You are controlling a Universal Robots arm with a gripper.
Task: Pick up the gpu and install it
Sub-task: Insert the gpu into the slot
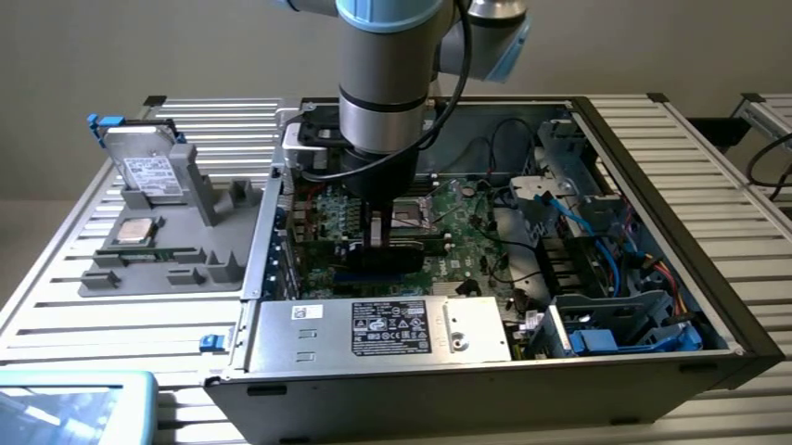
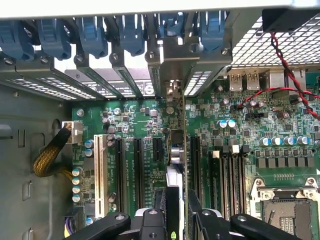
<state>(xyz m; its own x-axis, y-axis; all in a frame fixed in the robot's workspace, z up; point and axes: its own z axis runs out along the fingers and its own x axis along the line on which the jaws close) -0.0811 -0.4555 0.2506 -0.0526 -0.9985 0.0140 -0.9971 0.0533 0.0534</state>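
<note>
computer case (image 1: pixel 733 345): open, lying on its side
motherboard (image 2: pixel 140 120): green, flat on the case floor
arm (image 1: pixel 384 83): reaches down into the case
gpu (image 2: pixel 176 150): upright on edge at a motherboard expansion slot
gripper (image 2: pixel 180 212): clenched on the gpu

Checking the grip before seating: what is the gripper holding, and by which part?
The thin flat black gpu card, seen edge-on, pinched between the fingers by its upper long edge.

Empty black expansion slots (image 2: pixel 137 172) flank the thin black gpu card (image 2: pixel 175 180). Blue plastic latches (image 2: pixel 132 30) and red-black wires (image 2: pixel 285 60) crowd the rear.
</note>
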